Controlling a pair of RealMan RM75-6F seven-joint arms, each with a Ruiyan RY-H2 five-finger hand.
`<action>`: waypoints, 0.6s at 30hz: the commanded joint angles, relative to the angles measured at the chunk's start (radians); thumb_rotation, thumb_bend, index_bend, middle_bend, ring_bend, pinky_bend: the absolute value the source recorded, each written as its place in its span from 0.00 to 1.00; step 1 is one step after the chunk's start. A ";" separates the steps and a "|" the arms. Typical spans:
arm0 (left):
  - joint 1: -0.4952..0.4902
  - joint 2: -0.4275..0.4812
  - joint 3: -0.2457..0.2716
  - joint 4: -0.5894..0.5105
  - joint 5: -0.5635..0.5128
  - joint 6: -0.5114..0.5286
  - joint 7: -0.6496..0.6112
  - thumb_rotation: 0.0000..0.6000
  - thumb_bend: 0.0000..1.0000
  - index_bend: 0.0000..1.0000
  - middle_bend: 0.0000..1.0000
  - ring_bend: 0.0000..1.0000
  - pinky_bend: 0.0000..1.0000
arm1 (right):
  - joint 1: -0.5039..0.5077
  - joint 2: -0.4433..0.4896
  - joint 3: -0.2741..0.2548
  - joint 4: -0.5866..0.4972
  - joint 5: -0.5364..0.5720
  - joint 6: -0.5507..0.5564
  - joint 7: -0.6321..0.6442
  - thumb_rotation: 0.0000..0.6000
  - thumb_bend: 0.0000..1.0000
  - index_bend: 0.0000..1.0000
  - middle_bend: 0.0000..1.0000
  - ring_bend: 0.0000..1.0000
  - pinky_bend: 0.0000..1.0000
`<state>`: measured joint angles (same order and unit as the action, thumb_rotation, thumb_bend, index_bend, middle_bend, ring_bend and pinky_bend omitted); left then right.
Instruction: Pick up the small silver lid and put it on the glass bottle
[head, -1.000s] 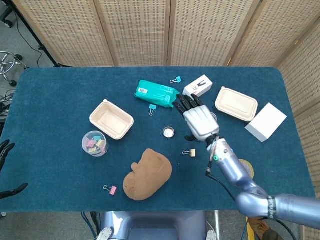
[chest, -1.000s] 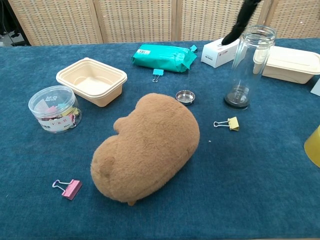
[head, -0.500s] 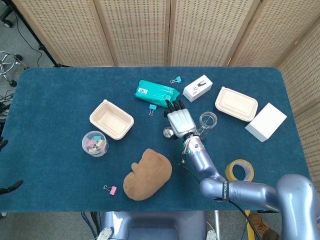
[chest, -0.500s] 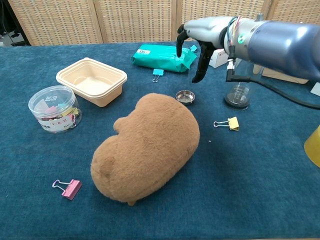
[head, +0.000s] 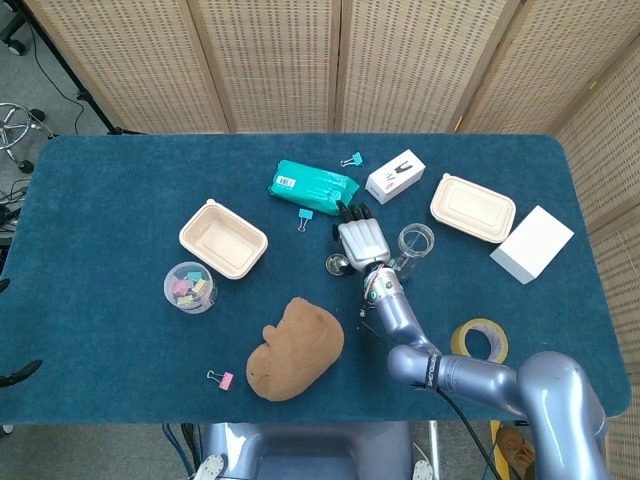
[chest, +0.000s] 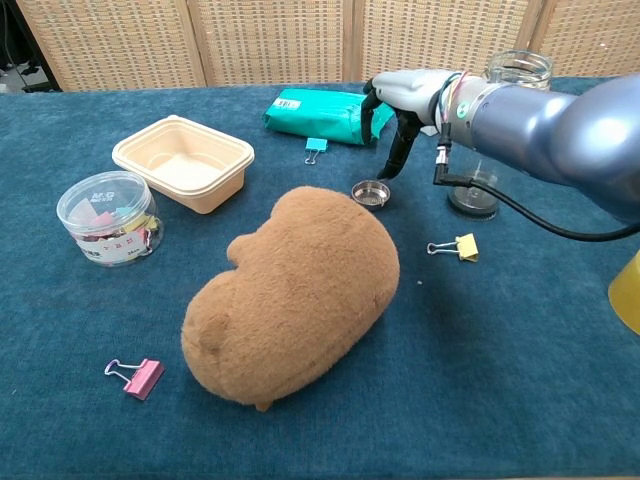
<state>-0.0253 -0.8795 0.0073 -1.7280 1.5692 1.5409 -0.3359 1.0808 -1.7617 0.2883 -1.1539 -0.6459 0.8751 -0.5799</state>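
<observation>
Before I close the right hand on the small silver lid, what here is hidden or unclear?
- Contact between right hand and small silver lid: head view, hand covers the lid's edge; chest view, fingertips appear just above.
- Clear glass bottle: chest view, forearm crosses it.
- Left hand: only a dark tip shows at the head view's left edge; state unreadable.
</observation>
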 joint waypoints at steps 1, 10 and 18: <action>-0.002 0.001 -0.003 -0.003 -0.008 -0.004 0.004 1.00 0.00 0.00 0.00 0.00 0.00 | -0.006 -0.035 0.000 0.064 -0.035 -0.031 0.056 1.00 0.22 0.42 0.00 0.00 0.00; -0.013 0.005 -0.008 -0.011 -0.026 -0.031 0.009 1.00 0.00 0.00 0.00 0.00 0.00 | -0.012 -0.093 0.001 0.151 -0.088 -0.055 0.114 1.00 0.22 0.43 0.00 0.00 0.00; -0.011 0.011 -0.011 -0.005 -0.036 -0.033 -0.013 1.00 0.00 0.00 0.00 0.00 0.00 | -0.012 -0.137 0.016 0.227 -0.121 -0.084 0.160 1.00 0.25 0.47 0.00 0.00 0.00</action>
<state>-0.0363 -0.8692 -0.0034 -1.7336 1.5336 1.5082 -0.3480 1.0694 -1.8961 0.3033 -0.9297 -0.7638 0.7935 -0.4230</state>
